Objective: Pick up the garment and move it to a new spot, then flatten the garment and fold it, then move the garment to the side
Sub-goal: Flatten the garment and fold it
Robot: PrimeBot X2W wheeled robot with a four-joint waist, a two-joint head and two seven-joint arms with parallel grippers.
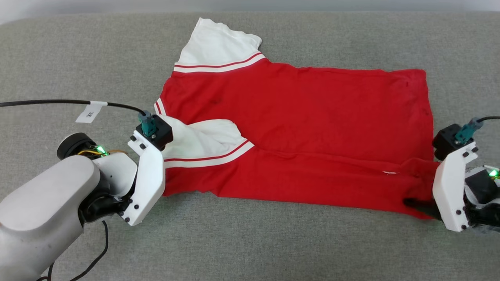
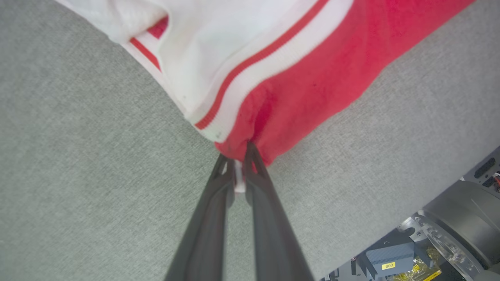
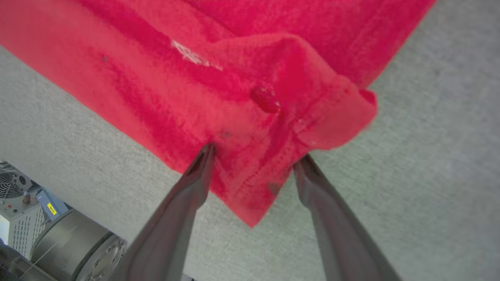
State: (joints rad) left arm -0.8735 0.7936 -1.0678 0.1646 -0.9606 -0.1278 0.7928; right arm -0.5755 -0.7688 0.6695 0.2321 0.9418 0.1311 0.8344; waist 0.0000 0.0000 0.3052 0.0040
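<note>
The red garment lies spread on the grey cloth surface, white sleeves to the left. One sleeve points to the far side; the other is folded onto the body. The near long edge is turned over in a band. No print shows. My left gripper is shut on the garment's near left corner, red cloth bunched at its tips. My right gripper is open astride the near right corner, which lies crumpled between the fingers. One dark right finger rests at that corner.
A black cable with a white tag runs across the surface at the left, toward my left wrist. The surface's near edge and the robot's grey base show below it in the wrist views. Bare grey cloth surrounds the garment on all sides.
</note>
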